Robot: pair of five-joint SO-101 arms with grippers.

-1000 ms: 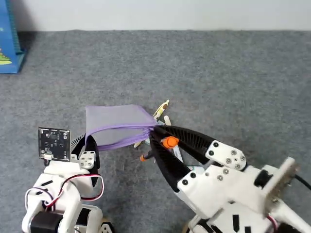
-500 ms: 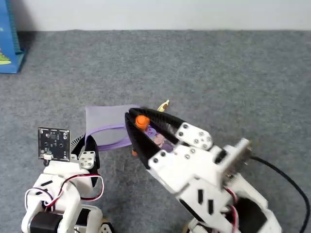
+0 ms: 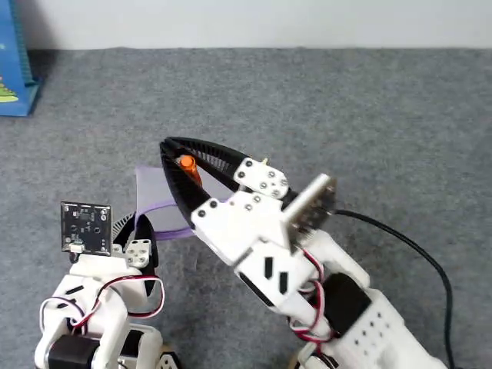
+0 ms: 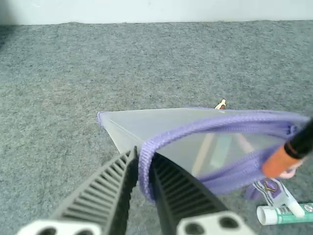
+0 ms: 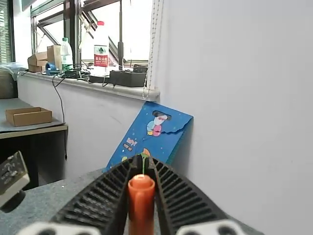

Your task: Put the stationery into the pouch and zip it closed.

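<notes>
Purple-trimmed translucent pouch (image 3: 155, 188) lies on the grey felt table (image 3: 369, 108), left of centre in the high view, partly under the right arm. Left gripper (image 4: 142, 159), at lower left in the high view, has its jaws pressed onto the pouch's purple zip edge, lifting that lip so the mouth gapes. My read: it's an anchor and props the opening for loading. Pale stick shapes show thru the pouch wall, so some items look to be inside; can't tell which. Right gripper (image 3: 166, 144) is above the pouch, just left of frame centre, jaws pinching an orange-tipped pen (image 3: 187, 164). Its own cam looks out level at the wall w/ the pen clamped between the ribbed fingers, so the wrist is tipped up, prob. to slide the pen in along the slot rather than stab down. In the left wrist view the orange end is right at the open zip line; touching or just above, can't tell. A green-white tube (image 4: 286, 213) lies on the felt just outside the mouth, not yet in. Judged: loading step, zipping not begun. Risks: pen snags the zip tape, or the pouch drags if the left grip slips. Blue folder (image 3: 14, 69) at upper left edge, well apart.
</notes>
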